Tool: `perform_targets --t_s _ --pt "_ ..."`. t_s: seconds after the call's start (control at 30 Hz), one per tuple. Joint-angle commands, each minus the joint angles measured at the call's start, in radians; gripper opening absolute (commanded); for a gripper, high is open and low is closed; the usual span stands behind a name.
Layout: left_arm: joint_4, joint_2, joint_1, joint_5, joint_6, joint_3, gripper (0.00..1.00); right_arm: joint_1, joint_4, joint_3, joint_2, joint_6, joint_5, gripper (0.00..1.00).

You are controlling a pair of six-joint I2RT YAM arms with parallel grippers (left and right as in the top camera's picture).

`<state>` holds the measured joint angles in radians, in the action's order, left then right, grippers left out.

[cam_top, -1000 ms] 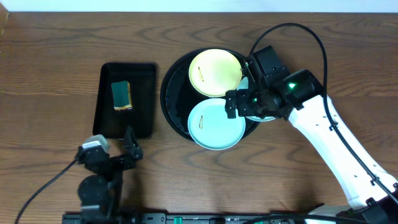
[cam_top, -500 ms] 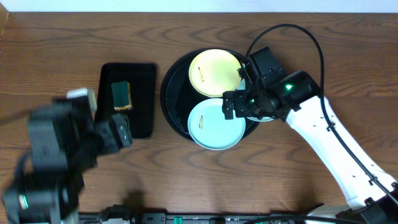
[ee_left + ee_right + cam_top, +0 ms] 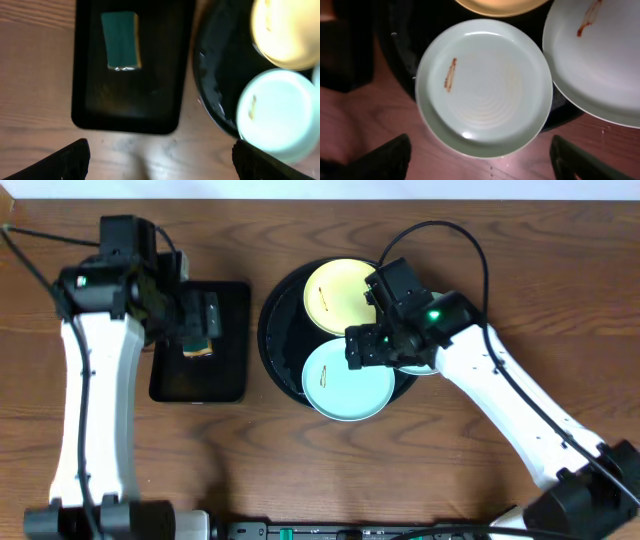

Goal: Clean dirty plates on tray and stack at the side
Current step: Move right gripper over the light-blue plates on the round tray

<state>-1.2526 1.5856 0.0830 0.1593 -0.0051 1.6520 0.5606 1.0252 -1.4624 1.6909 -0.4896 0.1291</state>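
The round black tray [image 3: 272, 330] holds a pale yellow plate [image 3: 345, 297] at the back and a mint plate [image 3: 348, 380] at the front. The mint plate [image 3: 485, 85] has a brown smear. A second mint plate [image 3: 600, 55], also smeared, sits to its right, mostly under the arm in the overhead view. My right gripper [image 3: 372, 348] hovers over the front mint plate's right side. It is open [image 3: 480, 162], its fingers wide apart near that plate's edge and holding nothing. My left gripper [image 3: 200, 320] hangs open [image 3: 160, 165] and holds nothing.
A rectangular black tray [image 3: 165, 375] lies left of the round one. A green and yellow sponge [image 3: 120, 40] sits in its back half, under my left gripper. Bare wood tabletop [image 3: 300, 470] spreads across the front and the right.
My left arm swung up from the table's front edge to above the rectangular tray. My right gripper drifted slightly left over the plates, and its jaws look much as before.
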Motion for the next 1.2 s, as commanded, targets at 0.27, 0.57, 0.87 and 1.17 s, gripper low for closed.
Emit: perform_targets --t_s 0.27,0.57,0.87,1.17 --pt "0.036 0.061 0.105 0.021 -0.034 -0.006 0.91 0.001 0.004 -0.002 0.222 -0.049 -0.073 0.5" --pt "0.058 0.061 0.106 0.021 -0.034 -0.012 0.91 -0.108 0.159 -0.11 0.169 -0.032 -0.052 0.61" --pt "0.058 0.061 0.106 0.056 -0.038 -0.021 0.91 -0.142 0.199 -0.067 0.108 -0.007 -0.008 0.3" --pt "0.058 0.061 0.106 0.066 -0.037 -0.045 0.91 -0.046 0.012 0.153 0.108 -0.17 -0.02 0.33"
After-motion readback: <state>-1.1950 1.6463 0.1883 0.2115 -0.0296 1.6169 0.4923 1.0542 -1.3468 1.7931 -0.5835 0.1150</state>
